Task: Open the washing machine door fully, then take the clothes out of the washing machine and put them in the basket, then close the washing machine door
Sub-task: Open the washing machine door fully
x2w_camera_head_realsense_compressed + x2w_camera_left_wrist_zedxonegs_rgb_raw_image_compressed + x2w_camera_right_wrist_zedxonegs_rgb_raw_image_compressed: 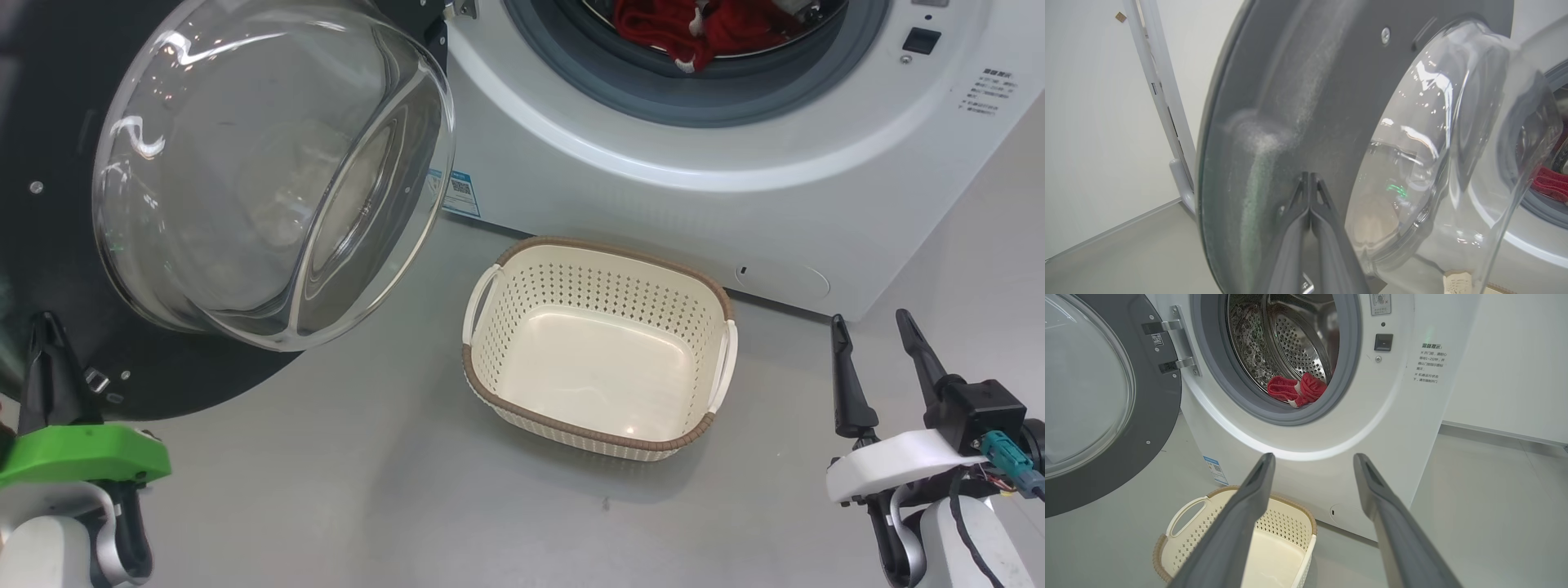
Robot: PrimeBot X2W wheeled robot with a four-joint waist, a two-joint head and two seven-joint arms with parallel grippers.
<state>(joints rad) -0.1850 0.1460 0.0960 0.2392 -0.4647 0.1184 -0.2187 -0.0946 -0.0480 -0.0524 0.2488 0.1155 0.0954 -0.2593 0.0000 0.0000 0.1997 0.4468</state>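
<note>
The washing machine door (49, 131) hangs swung out at the left, its clear glass bowl (269, 171) bulging toward me. My left gripper (51, 322) is shut, tips against the door's black inner rim (1274, 122); in the left wrist view the left gripper (1310, 175) holds nothing. Red clothes (694, 28) lie in the drum of the white washing machine (735, 204), with the clothes (1298, 390) low behind the grey gasket (1274, 412). The cream basket (600, 347) stands empty on the floor before the machine. My right gripper (869, 322) is open at the lower right, and in its own view the right gripper (1312, 457) points at the machine front above the basket (1184, 543).
Grey floor spreads around the basket. A blue label (459, 194) is stuck low on the machine front, and a round flap (782, 280) sits at its lower right. A white wall and a white post (1163, 102) stand beyond the door.
</note>
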